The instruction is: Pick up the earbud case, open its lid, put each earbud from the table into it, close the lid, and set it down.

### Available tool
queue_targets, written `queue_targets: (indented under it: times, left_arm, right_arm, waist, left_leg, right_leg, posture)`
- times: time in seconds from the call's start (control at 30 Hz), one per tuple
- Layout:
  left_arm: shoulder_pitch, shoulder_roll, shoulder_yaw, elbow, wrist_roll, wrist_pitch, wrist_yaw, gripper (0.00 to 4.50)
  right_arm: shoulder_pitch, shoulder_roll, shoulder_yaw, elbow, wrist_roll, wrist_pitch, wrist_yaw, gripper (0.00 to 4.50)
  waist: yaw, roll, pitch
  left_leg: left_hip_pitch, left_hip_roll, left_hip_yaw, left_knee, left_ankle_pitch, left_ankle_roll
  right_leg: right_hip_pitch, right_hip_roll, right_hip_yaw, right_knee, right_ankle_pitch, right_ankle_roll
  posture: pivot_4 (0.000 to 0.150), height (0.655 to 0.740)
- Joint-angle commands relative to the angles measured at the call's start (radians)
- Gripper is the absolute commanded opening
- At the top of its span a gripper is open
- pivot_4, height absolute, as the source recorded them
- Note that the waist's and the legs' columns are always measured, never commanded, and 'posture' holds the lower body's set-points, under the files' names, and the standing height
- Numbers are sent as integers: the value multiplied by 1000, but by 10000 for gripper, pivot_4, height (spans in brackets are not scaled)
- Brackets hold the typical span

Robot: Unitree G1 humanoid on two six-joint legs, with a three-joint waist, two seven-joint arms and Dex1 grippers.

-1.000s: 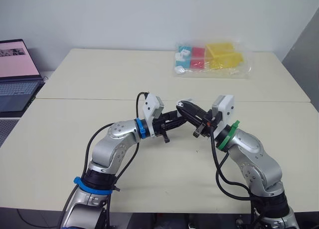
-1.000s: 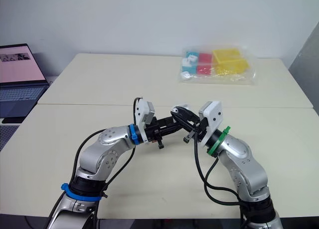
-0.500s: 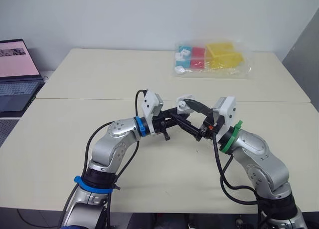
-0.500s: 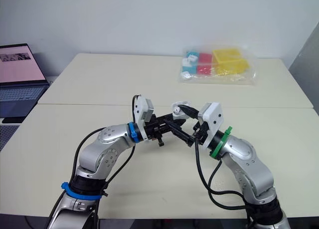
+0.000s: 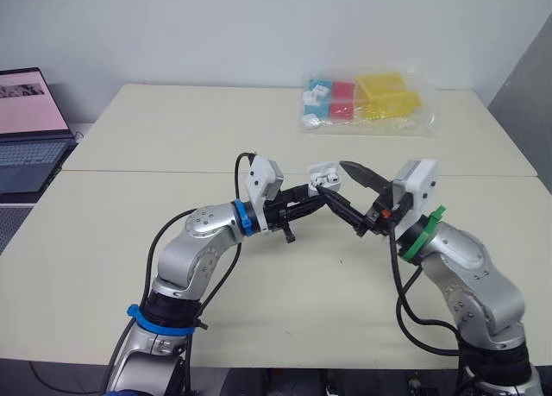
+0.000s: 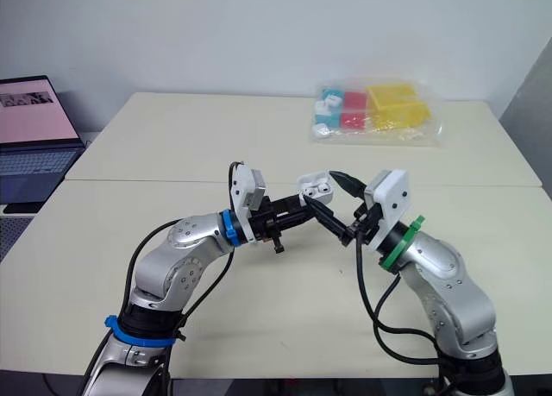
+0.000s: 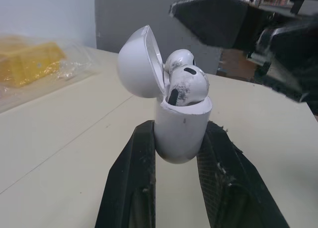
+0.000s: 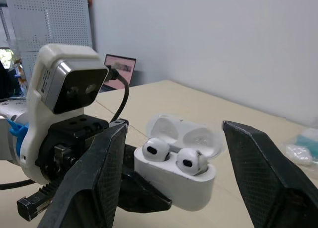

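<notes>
Earbud case (image 7: 181, 124), base behind left end effector (image 7: 178, 133)

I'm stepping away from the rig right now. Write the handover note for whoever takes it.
Left gripper: shut on the case, holding it upright above the table.
Right gripper: open, fingers spread either side of the case.
Lid: open.
Earbuds: both sit in the case.
Done: case picked up, lid opened, both earbuds in.
Left: close the lid, probably with the right gripper, then set the case on the table.
</notes>
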Motion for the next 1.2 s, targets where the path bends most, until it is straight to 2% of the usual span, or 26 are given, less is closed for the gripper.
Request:
queue_targets:
  times: [0.03,0.13,0.3,0.4,0.63,0.87,1.07,1.2]
  left_arm:
    - [6,13,6,-35,-3,-25,-17,7760]
    - [8,15,2,-32,-4,-29,-24,7760]
    - [7,21,-19,-22,11,-58,-53,7760]
    - [9,25,-35,-17,26,-80,-74,7760]
    - [25,34,-67,-24,49,-110,-113,7760]
    - [27,38,-75,-26,55,-115,-122,7760]
    - [25,40,-79,-29,61,-117,-122,7760]
    - [24,40,-77,-31,60,-110,-116,7760]
  right_arm:
    - [-71,-84,-90,-51,85,47,44,31914]
    - [-123,-155,-117,-25,131,81,82,31914]
    - [-321,-295,-112,166,162,117,238,31914]
    - [-425,-341,-15,300,65,88,321,25661]
    - [-619,-322,140,477,14,149,474,179]
    - [-708,-338,291,597,-85,132,680,0]
    - [-722,-335,342,655,-153,99,782,0]
    - [-719,-339,330,631,-142,121,838,0]
  waist:
    - [0,0,0]
    - [0,0,0]
    - [0,0,0]
    - [0,0,0]
    - [-2,0,0]
    - [1,0,0]
    - [0,0,0]
    - [0,0,0]
  left_leg:
    - [0,0,0,0,0,0]
    - [0,0,-1,0,0,0]
    - [0,0,1,0,0,0]
    - [0,0,0,-1,0,0]
    - [-2,0,0,-1,0,0]
    - [-2,0,0,-1,0,0]
    - [-2,0,0,-1,0,0]
    - [-2,0,0,-1,0,0]
  right_leg:
    - [0,0,0,0,0,0]
    - [0,0,-1,0,0,0]
    - [0,0,0,-1,0,0]
    - [0,0,-1,-2,0,0]
    - [-2,0,0,-2,3,-5]
    - [-2,-1,-1,-2,3,-5]
    - [-2,-1,-1,-2,3,-5]
    - [-2,-1,-1,-2,3,-5]
  posture:
    - [1500,7400]
    - [1500,7400]
    - [1500,7400]
    - [1500,7400]
    - [1500,7400]
    - [1500,7400]
    - [1500,7400]
    - [1500,7400]
